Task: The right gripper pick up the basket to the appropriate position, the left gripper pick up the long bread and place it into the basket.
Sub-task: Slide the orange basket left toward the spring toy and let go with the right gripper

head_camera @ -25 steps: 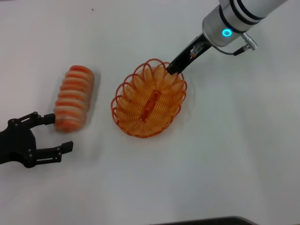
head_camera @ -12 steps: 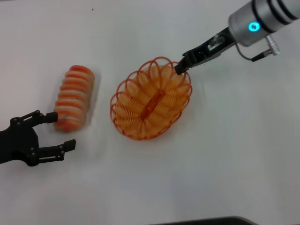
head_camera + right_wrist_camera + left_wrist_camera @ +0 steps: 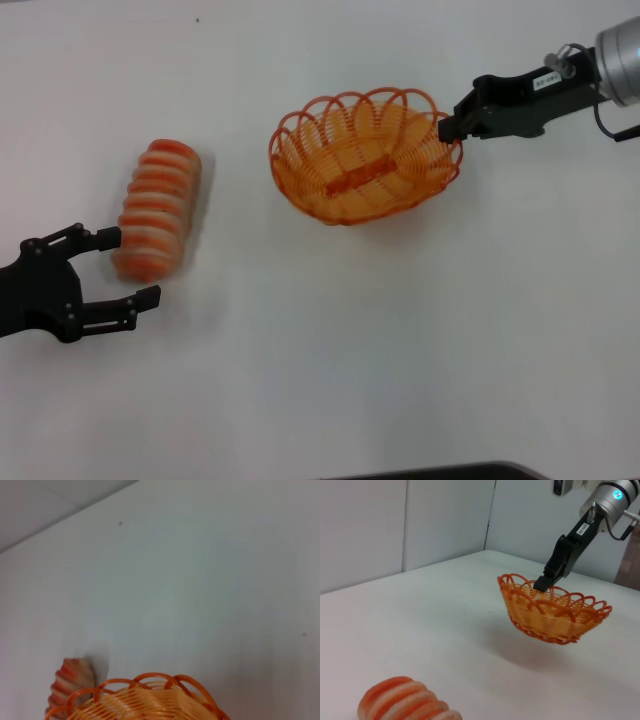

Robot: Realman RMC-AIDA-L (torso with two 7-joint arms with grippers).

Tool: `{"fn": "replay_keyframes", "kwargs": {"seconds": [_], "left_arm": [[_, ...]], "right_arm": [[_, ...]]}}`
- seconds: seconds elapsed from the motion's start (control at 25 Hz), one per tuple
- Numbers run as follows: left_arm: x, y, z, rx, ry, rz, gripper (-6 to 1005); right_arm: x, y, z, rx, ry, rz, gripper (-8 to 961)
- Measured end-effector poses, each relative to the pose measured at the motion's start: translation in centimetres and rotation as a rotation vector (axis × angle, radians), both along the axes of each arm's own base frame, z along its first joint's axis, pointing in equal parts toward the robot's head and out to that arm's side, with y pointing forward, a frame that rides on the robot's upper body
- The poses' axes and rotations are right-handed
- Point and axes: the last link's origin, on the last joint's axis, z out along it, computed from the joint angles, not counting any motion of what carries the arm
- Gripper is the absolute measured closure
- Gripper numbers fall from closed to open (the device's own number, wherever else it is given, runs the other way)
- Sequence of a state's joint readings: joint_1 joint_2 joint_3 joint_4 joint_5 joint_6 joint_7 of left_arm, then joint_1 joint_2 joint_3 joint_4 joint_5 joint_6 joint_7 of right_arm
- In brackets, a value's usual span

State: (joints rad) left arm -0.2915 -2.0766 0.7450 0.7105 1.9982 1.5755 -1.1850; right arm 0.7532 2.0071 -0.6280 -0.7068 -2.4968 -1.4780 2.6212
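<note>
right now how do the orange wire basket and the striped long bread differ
The oval orange wire basket hangs above the table, pinched at its rim by the right gripper; the cream-and-orange striped long bread lies on the table, ungripped, beside the open left gripper. The basket is open mesh; the bread solid. Both are orange and elongated.

You have a plain white desk (image 3: 400, 350) filling nearly the whole head view. On its far part, towards the left, sits a tiny dark speck (image 3: 197, 19). At the near edge a dark strip (image 3: 450, 470) cuts in; you cannot tell what it is. In the left wrist view, pale wall panels (image 3: 365, 525) stand behind the desk, split by vertical seams, and a brownish patch (image 3: 632, 570) shows at the picture's edge, with too little in view to identify. The right wrist view adds one more faint mark (image 3: 304, 634) on the desk.
</note>
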Motion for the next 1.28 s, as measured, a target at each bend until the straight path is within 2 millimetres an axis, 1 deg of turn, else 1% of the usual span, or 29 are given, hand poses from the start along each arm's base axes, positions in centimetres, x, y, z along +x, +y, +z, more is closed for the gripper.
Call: {"fn": "replay_keyframes", "kwargs": {"seconds": [0.12, 0.24, 0.4, 0.56, 0.64, 0.8, 1.04, 1.28], "left_arm": [[0.1, 0.2, 0.2, 0.011, 0.008, -0.011, 65], [0.2, 0.4, 0.3, 0.019, 0.012, -0.016, 65], [0.1, 0.7, 0.2, 0.027, 0.025, -0.014, 65], [0.1, 0.7, 0.1, 0.024, 0.030, -0.015, 64], [0.2, 0.8, 0.1, 0.024, 0.030, -0.017, 64], [0.3, 0.9, 0.1, 0.024, 0.033, -0.021, 64], [0.5, 1.1, 0.0, 0.020, 0.034, -0.028, 64], [0.4, 1.0, -0.1, 0.019, 0.033, -0.025, 64]], "right_arm": [[1.2, -0.7, 0.0, 0.022, 0.041, -0.103, 902], [1.9, -1.4, -0.7, 0.040, 0.078, -0.191, 903], [2.1, -2.0, -1.9, 0.050, 0.125, -0.261, 905], [2.4, -2.6, -3.6, 0.019, 0.142, -0.312, 905], [2.2, -2.7, -4.1, 0.007, 0.146, -0.322, 904], [2.0, -2.6, -4.2, 0.002, 0.132, -0.333, 901], [2.2, -2.8, -4.7, 0.001, 0.111, -0.345, 896], [2.4, -2.6, -4.5, 0.021, 0.112, -0.357, 891]]}}
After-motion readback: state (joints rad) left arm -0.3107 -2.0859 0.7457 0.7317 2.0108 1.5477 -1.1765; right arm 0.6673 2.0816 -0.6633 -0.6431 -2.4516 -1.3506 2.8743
